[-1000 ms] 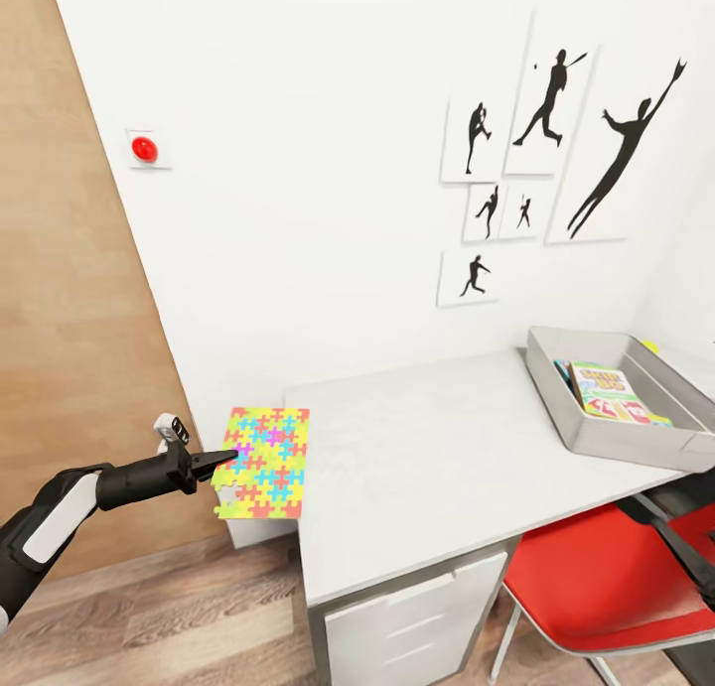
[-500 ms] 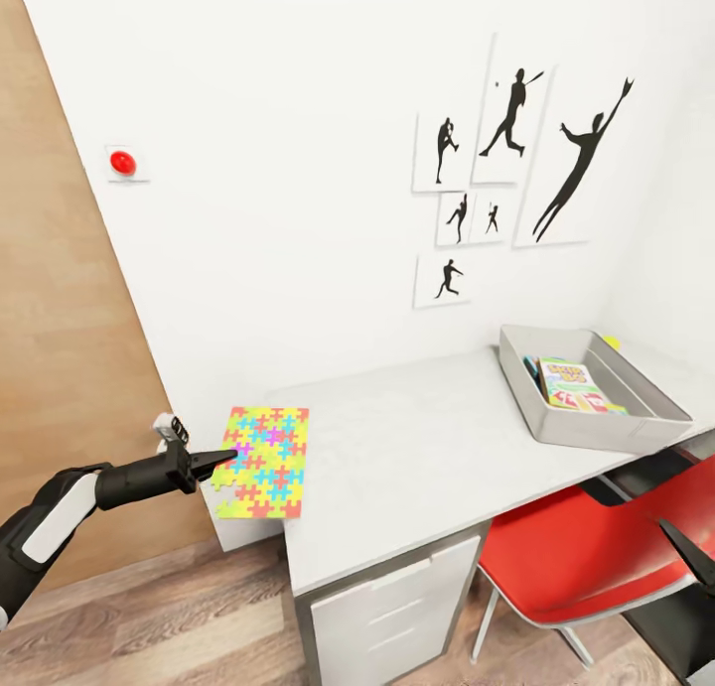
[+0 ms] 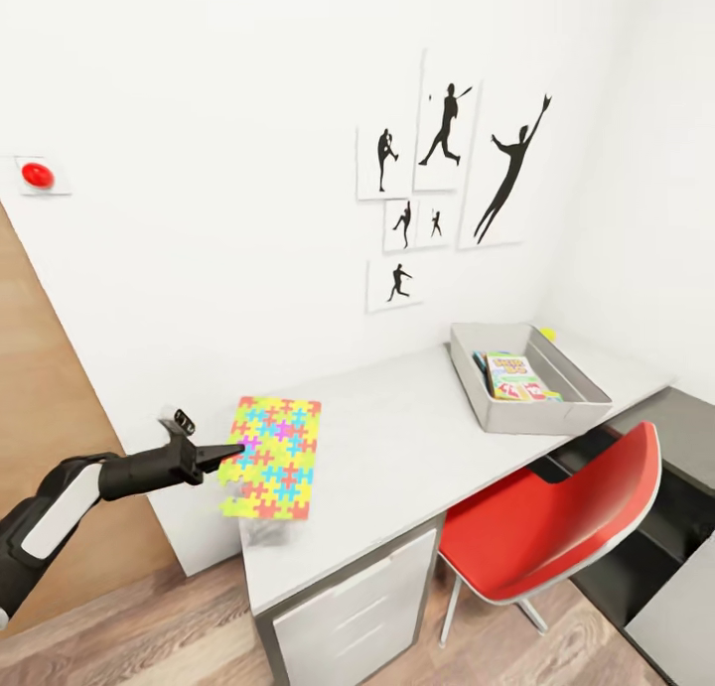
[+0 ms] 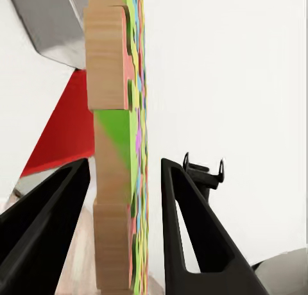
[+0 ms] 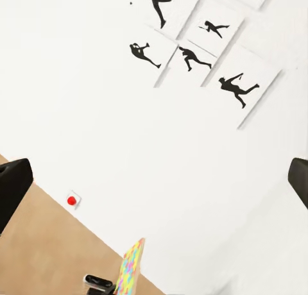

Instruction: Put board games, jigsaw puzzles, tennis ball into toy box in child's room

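Far left of the head frame: one red round wall button (image 3: 38,174) on a white plate, upper left. Below it, the black left gripper (image 3: 230,453) comes in from the lower left, jaws clenched on the near edge of one bright multicoloured jigsaw sheet (image 3: 273,457), held up beside the left end of the pale grey-white desk (image 3: 397,438). The left wrist view confirms it: both black fingers (image 4: 192,231) stand either side of the sheet's brown-backed edge (image 4: 115,147), pinching it.

Centre: six black silhouette pictures (image 3: 447,160) on the white wall. One white drawer unit (image 3: 348,607) under the desk.

Right: one light grey rectangular toy box (image 3: 521,413) sits on the desk in the right-centre of the frame, well apart from the sheet. One white-and-green printed game box (image 3: 516,376) shows inside; a darker edge just beside it could be another item, can't tell. A small yellow-green bit (image 3: 547,335) peeks behind the bin's far rim, probably the tennis ball. One red chair (image 3: 556,527) at lower right, tucked under the desk below the bin.

Right gripper (image 5: 154,179): two dark fingertips at opposite frame edges in its wrist view, spread wide, nothing between them.

Step in hand, as I read it: carry the puzzle to the bin. Do it well by keeping the pinch firm, lifting above the near wall, tilting flat, releasing only once over the opening.
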